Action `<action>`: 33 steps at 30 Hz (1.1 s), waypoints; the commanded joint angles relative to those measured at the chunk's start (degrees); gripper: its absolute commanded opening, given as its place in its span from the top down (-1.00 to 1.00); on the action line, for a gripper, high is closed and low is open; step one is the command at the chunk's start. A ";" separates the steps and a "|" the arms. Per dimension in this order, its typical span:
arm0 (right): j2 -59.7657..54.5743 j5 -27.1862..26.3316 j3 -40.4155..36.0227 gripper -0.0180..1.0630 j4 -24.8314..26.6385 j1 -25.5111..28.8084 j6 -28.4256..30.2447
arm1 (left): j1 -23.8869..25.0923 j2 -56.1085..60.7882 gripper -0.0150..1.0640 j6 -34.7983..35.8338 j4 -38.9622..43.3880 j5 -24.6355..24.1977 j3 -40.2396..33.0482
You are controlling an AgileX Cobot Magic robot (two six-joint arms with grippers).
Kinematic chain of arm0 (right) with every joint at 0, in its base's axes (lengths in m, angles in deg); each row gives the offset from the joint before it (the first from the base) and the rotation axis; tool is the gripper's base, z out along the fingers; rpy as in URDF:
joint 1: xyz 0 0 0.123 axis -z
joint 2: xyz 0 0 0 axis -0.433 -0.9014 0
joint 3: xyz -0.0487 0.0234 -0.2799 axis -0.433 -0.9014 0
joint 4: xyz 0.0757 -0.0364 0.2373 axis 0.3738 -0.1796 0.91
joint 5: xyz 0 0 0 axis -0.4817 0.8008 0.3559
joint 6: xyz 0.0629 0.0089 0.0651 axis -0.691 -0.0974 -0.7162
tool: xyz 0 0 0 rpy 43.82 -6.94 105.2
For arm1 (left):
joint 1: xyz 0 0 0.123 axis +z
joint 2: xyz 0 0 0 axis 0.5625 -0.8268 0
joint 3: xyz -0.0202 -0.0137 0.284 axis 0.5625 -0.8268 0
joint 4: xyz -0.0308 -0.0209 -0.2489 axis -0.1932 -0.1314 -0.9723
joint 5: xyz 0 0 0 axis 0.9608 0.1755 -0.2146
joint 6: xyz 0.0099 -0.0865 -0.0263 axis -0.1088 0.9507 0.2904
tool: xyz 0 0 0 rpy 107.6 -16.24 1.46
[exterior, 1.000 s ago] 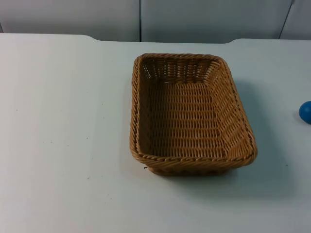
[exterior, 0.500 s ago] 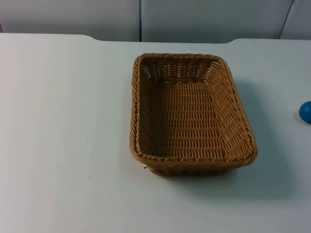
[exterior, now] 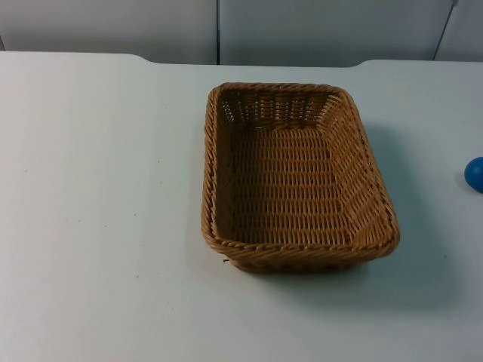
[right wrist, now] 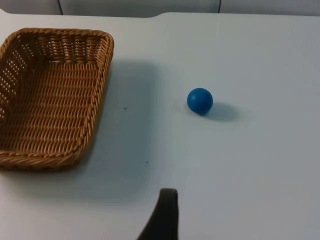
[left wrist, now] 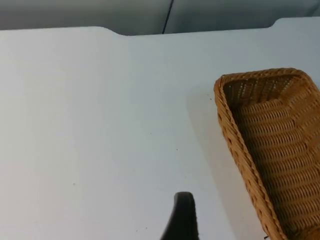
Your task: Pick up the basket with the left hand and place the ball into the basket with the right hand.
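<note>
A brown wicker basket [exterior: 209, 166] stands on the white table, a little right of the middle, with nothing in it. The blue ball [exterior: 475, 174] lies on the table at the far right, apart from the basket. In the left wrist view my left gripper [left wrist: 182, 216] hangs over bare table to the left of the basket's [left wrist: 234, 144] long side. In the right wrist view my right gripper [right wrist: 165, 212] hovers over the table between the basket [right wrist: 98, 106] and the ball [right wrist: 200, 100], nearer the front. Neither gripper touches anything.
The grey partition wall [exterior: 226, 30] closes off the table at the back. Bare white table top [exterior: 98, 211] stretches to the left of the basket and in front of it.
</note>
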 commanded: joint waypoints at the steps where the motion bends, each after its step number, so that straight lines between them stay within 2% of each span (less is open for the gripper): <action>1: 0.15 -0.72 -0.30 -0.48 -0.10 0.30 -0.04 | 0.03 -3.76 -0.29 -4.89 -5.39 1.82 0.51; 2: 0.15 -0.72 -0.30 -0.48 -0.10 0.30 -0.04 | 0.03 -3.76 -0.29 -4.89 -5.39 1.82 0.51; 6: 0.15 -0.72 -0.30 -0.48 -0.26 0.30 -0.13 | 0.03 -11.04 -0.29 -12.84 -13.75 3.41 0.51; 7: 0.15 -0.72 -0.30 -0.48 -0.26 0.30 -0.13 | 0.03 -11.04 -0.29 -12.84 -13.75 3.41 0.51; 11: 0.15 -0.72 -0.30 -0.48 -0.51 0.30 -0.56 | 0.00 -17.34 -0.29 -20.83 -23.26 3.51 0.60; 15: 0.15 -0.72 -0.30 -0.48 -0.51 0.30 -0.56 | 0.00 -22.14 -0.29 -26.37 -29.04 2.75 1.71; 24: 0.15 -0.72 -0.30 -0.48 -0.51 0.30 -0.56 | -1.15 -33.67 -0.29 -27.67 -29.41 0.66 7.27; 33: 0.15 -0.72 -0.30 -0.48 -1.68 0.30 -1.90 | -6.98 -44.81 -0.29 -27.77 -28.91 1.55 13.85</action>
